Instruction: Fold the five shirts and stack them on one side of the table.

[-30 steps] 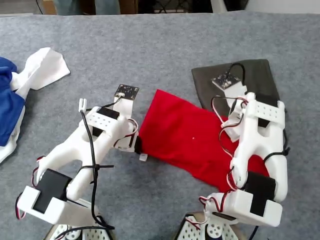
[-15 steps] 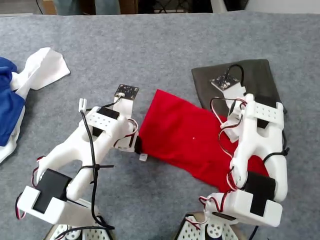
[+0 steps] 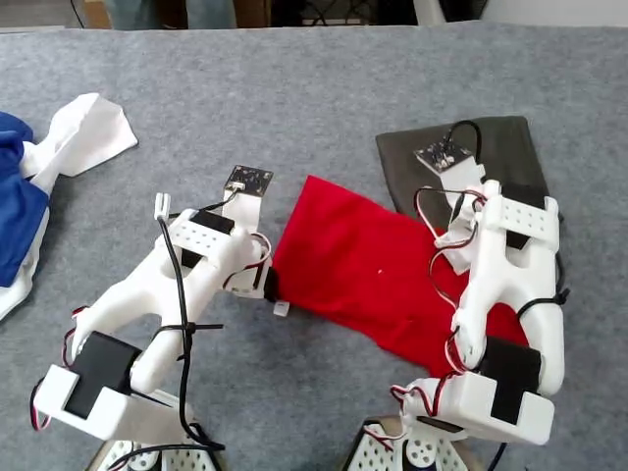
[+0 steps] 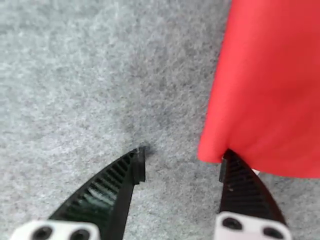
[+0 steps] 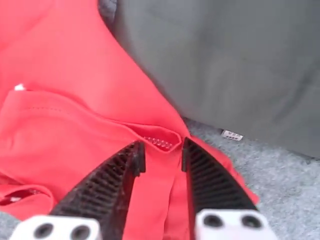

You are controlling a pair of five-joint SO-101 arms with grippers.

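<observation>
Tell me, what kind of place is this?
Probably a robot lab, set up for practising folding clothes. Two white robot arms, left arm and right arm, stand at a grey felt-covered table, with a red shirt, a folded dark grey shirt and a blue and white pile on it.

Robot lab bench: grey felt-covered table [image 3: 324, 88], twin white arms [image 3: 167, 285]

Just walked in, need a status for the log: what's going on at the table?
Both arms are at the red shirt, spread mid-table. The left pincer is open at one corner of it, with one finger against the edge. The right pincer is slightly open over a fold at the other end, beside a folded grey shirt. A blue shirt and a white shirt lie crumpled at the table's left edge.
</observation>
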